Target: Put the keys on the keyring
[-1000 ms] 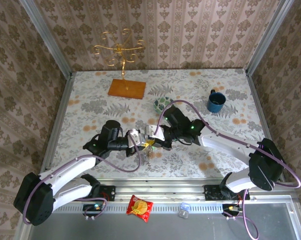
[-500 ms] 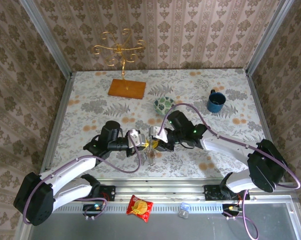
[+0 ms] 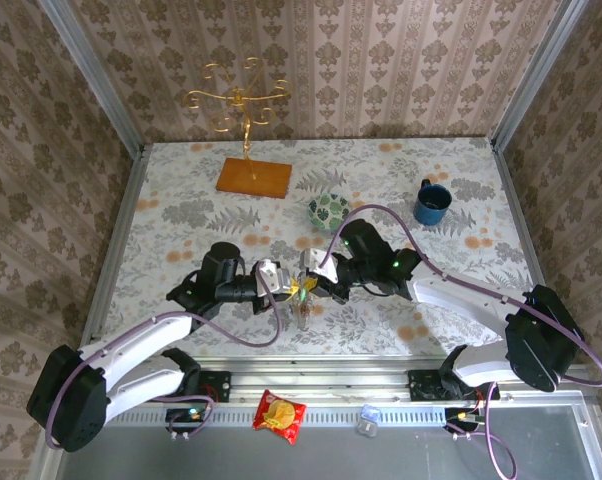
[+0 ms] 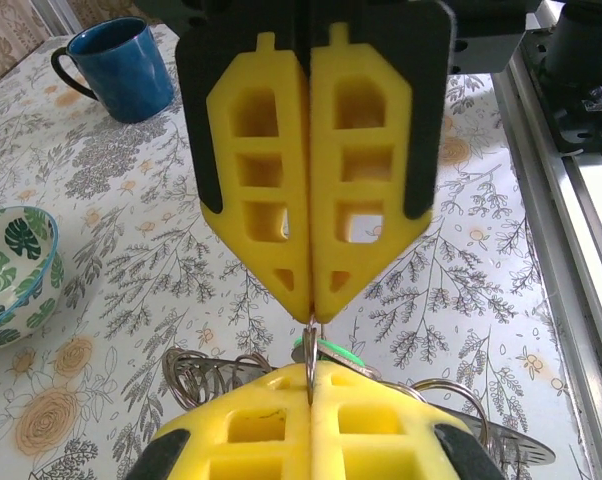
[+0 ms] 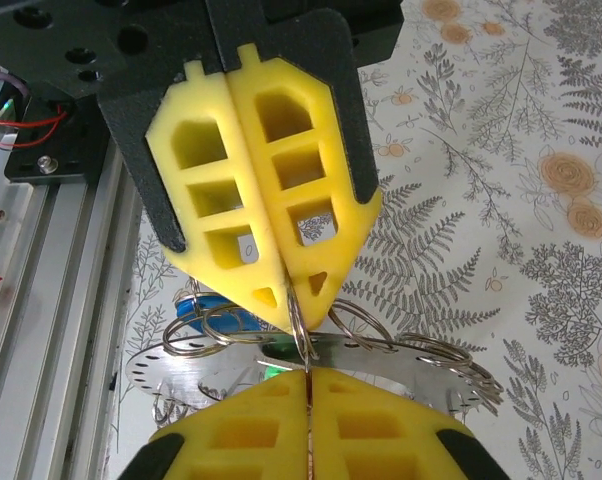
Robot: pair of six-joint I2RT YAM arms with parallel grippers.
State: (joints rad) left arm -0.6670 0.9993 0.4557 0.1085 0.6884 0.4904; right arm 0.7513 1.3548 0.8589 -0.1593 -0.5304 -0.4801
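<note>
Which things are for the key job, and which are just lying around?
For the job: keyring, green key, blue key, left claw, right claw.
Lying about: bowl, blue mug, wooden board, gold stand, snack packet.

Bowl (image 3: 327, 210) and mug (image 3: 431, 204) stand back right; gold stand sits back left

1. I find no word, number or brand that I can read.
2. The snack packet (image 3: 279, 415) at the near edge has printing on its red and yellow front, but the lettering is too small to make out.
3. The bowl (image 4: 11, 270) on the counter (image 3: 181, 210) bears green leaf shapes, not letters.
</note>
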